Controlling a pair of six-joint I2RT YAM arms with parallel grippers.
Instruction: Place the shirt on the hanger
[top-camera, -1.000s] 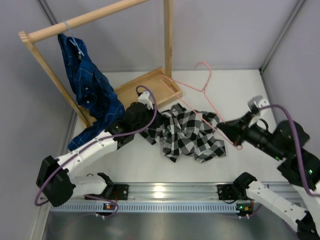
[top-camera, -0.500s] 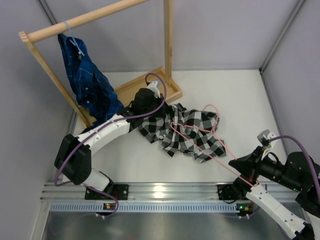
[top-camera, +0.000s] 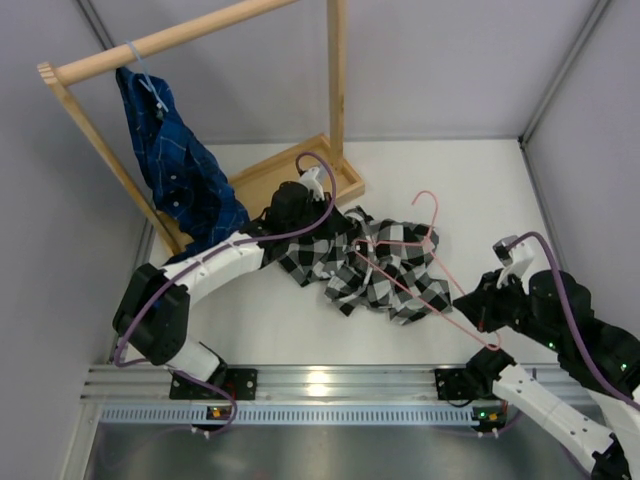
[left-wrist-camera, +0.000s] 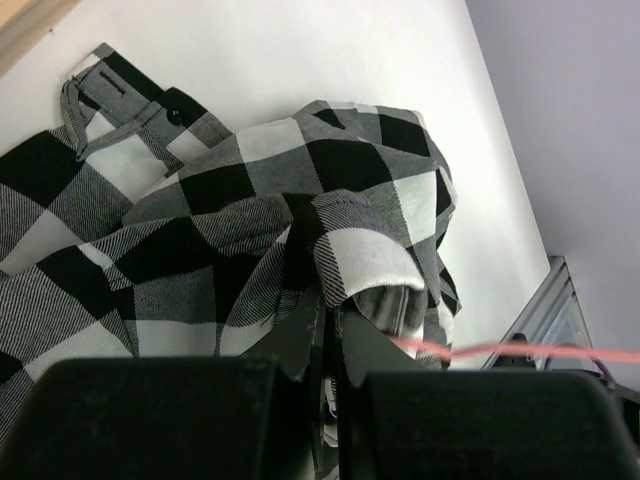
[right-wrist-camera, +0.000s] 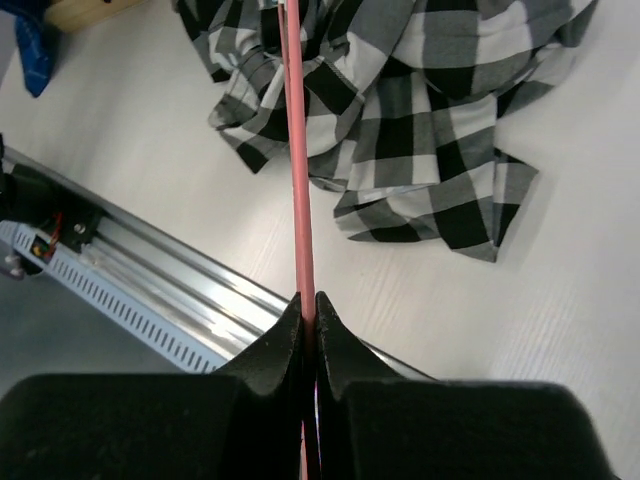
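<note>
White worktop (top-camera: 480, 190) carries everything. At the far left a wooden rack (top-camera: 180, 38) holds a dark blue plaid shirt (top-camera: 180, 170), and its base is just behind the left arm (top-camera: 215, 270). The left jaws are clenched on a fold of the shirt (top-camera: 385, 275), which lies crumpled in the middle. The hanger (right-wrist-camera: 298, 180) lies slanted across the shirt, its hook on the far side. The right jaws grasp its right shoulder wire.

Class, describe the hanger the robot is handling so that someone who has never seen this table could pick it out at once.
Start at the wooden rail at the back left, move right to the checked shirt crumpled mid-table. The hanger lies slanted across it, one end pinched in the right gripper. It is thin pink wire, unlike the pale hanger on the rail.
</note>
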